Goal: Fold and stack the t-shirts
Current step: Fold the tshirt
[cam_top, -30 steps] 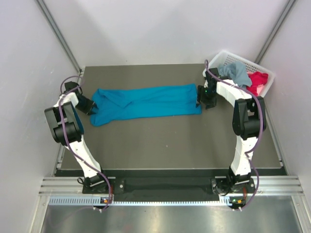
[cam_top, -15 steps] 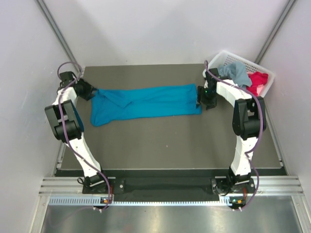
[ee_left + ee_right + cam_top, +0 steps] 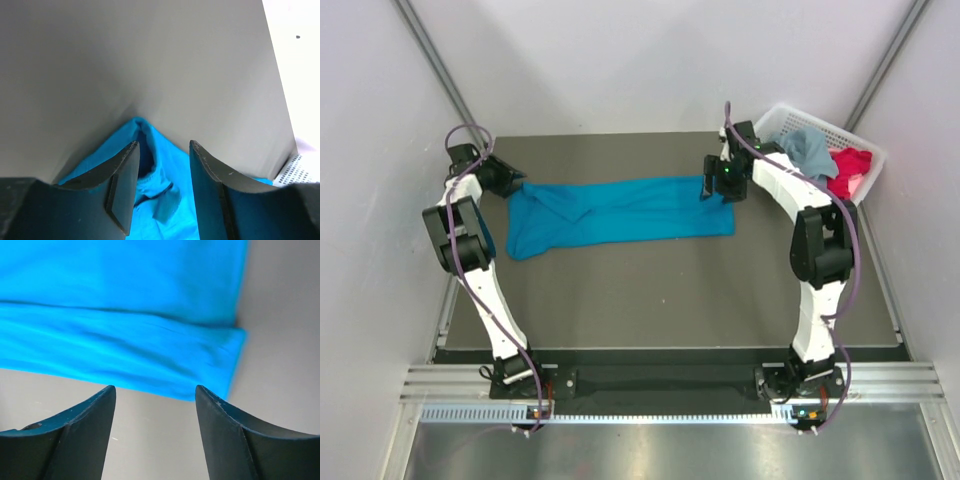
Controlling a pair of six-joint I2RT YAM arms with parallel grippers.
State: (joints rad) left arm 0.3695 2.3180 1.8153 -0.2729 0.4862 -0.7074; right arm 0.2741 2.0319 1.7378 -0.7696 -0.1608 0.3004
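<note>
The bright teal-blue t-shirt (image 3: pixel 620 210) lies in a long folded band across the far half of the table. My left gripper (image 3: pixel 510 180) is at its far left corner, open, with a bunched bit of teal cloth (image 3: pixel 160 200) lying between the fingers of the left gripper (image 3: pixel 163 150). My right gripper (image 3: pixel 712 187) hovers at the shirt's far right corner. It is open and empty over bare table in the right wrist view (image 3: pixel 155 390), with the shirt's edge (image 3: pixel 125 290) just beyond the fingertips. The grey-blue shirt (image 3: pixel 810 148) and the red-pink shirt (image 3: pixel 850 168) lie in the basket.
The white lattice basket (image 3: pixel 782 108) stands at the far right corner, just behind the right arm. The dark table top (image 3: pixel 650 300) stretches toward the arm bases. Grey walls close in on the left, back and right.
My left gripper moved from the shirt's left edge back to its far left corner. My right gripper moved from the shirt's right edge back and left to its far right corner.
</note>
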